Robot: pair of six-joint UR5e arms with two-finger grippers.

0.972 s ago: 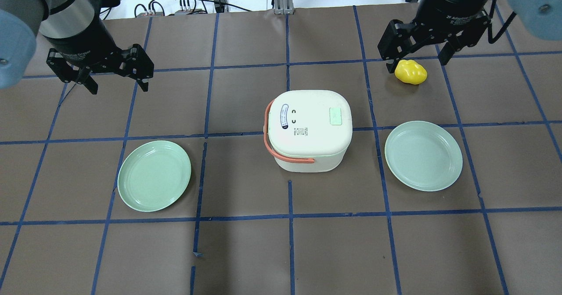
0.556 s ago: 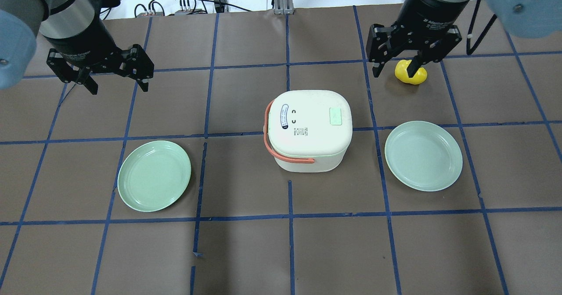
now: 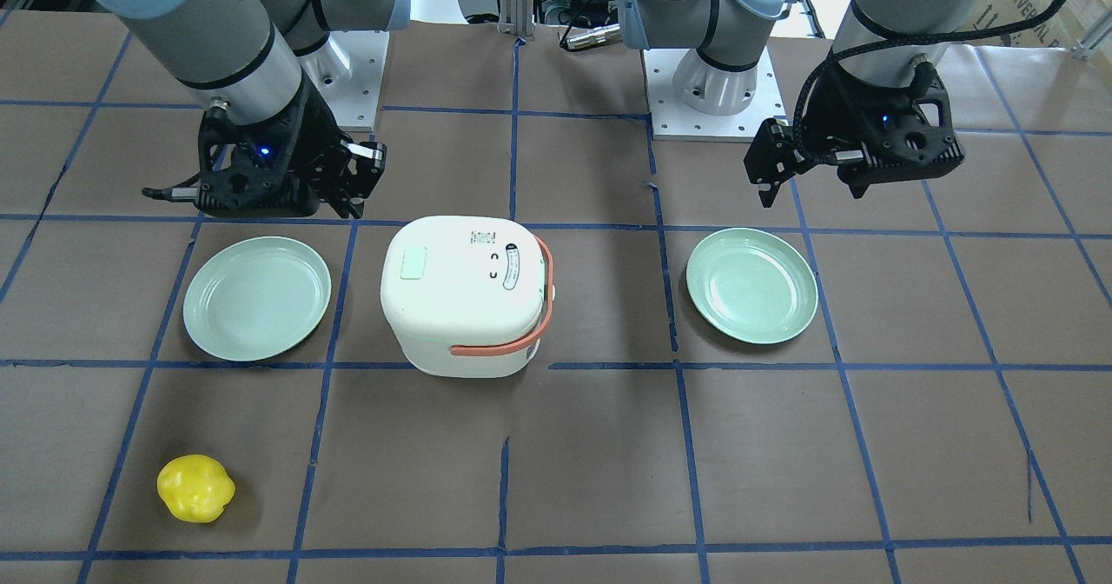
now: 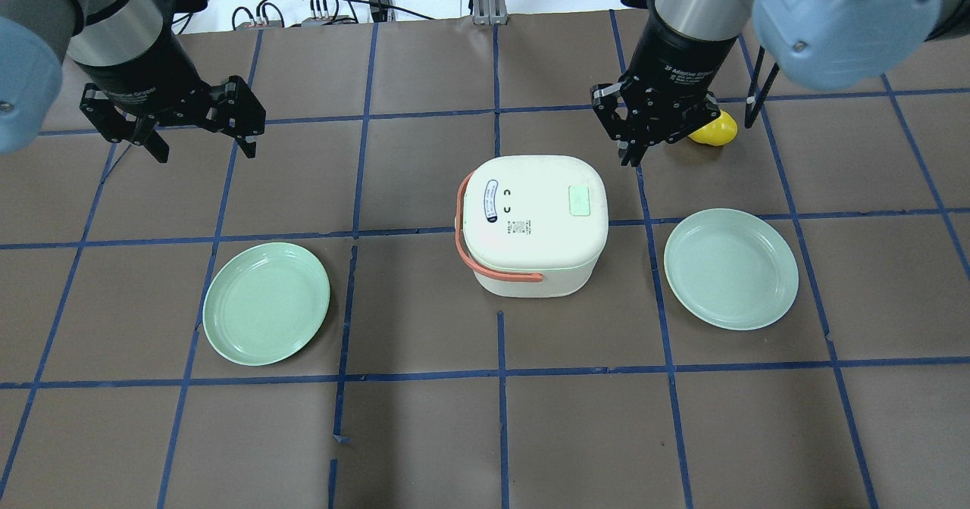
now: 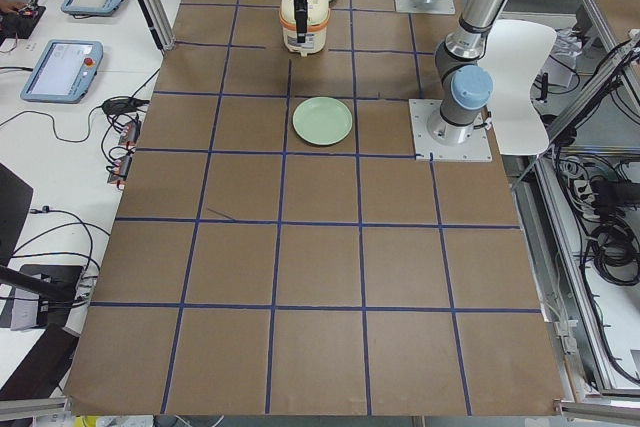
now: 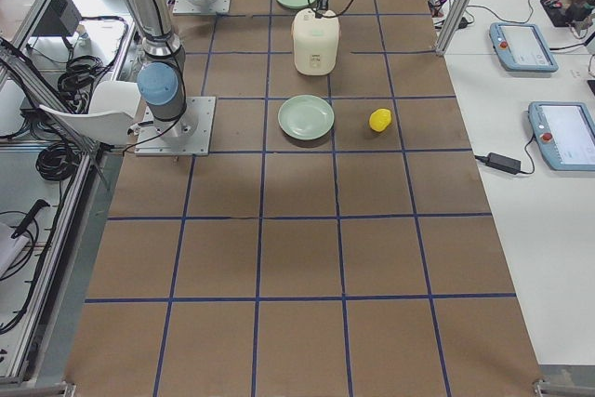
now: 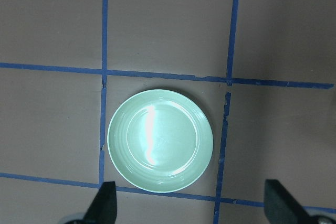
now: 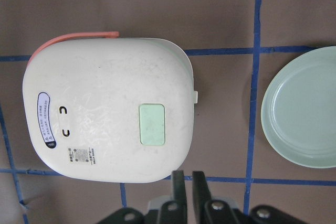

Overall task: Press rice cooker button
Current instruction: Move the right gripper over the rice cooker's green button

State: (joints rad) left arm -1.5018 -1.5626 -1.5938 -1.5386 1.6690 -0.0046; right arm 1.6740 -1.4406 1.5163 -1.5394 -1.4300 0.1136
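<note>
The white rice cooker (image 4: 534, 221) with an orange handle stands mid-table. Its pale green button (image 4: 580, 200) is on the lid and also shows in the right wrist view (image 8: 152, 124) and the front view (image 3: 413, 264). My right gripper (image 4: 635, 149) is shut and empty. It hovers high up beside the cooker's button end, and in its wrist view (image 8: 188, 182) the fingertips are just off the lid's edge. My left gripper (image 4: 206, 149) is open and empty, far to the left, above a green plate (image 7: 160, 148).
Two green plates lie on either side of the cooker, one on the left (image 4: 266, 303) and one on the right (image 4: 730, 268). A yellow toy pepper (image 3: 195, 487) lies at the far right, partly behind my right arm. Cables run along the table's far edge.
My right gripper has moved left from over the yellow pepper toward the cooker, has turned, and its fingers have closed. The left arm has not moved.
</note>
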